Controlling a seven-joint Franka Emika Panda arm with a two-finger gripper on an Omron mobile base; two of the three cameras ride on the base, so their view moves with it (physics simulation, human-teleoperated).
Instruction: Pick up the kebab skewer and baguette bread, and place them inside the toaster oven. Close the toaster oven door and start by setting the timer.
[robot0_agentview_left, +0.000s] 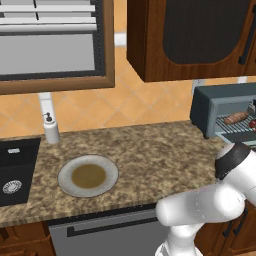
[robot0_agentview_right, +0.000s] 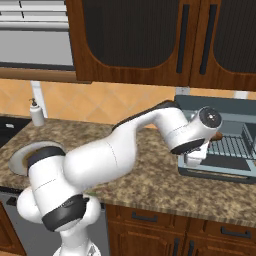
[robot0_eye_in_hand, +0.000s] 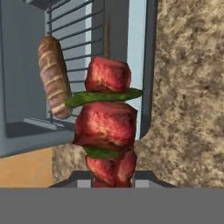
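Note:
My gripper (robot0_eye_in_hand: 111, 181) is shut on the kebab skewer (robot0_eye_in_hand: 107, 124), whose red meat chunks and green pepper slices stand up straight from between the finger tips. The skewer hangs in front of the toaster oven's (robot0_agentview_left: 220, 107) open mouth. On the wire rack (robot0_eye_in_hand: 78, 39) inside lies the baguette bread (robot0_eye_in_hand: 54, 76), also seen in the left base view as a golden-brown loaf (robot0_agentview_left: 236, 118). The toaster oven door (robot0_agentview_right: 225, 170) is folded down flat onto the counter. In the right base view my wrist (robot0_agentview_right: 200, 127) hides the fingers and the skewer.
An empty round plate (robot0_agentview_left: 88, 176) sits on the speckled counter (robot0_agentview_left: 150, 150) left of the oven. A soap dispenser (robot0_agentview_left: 50, 129) and a dark sink (robot0_agentview_left: 17, 170) are at the far left. Wooden cabinets (robot0_agentview_right: 150, 40) hang above the oven.

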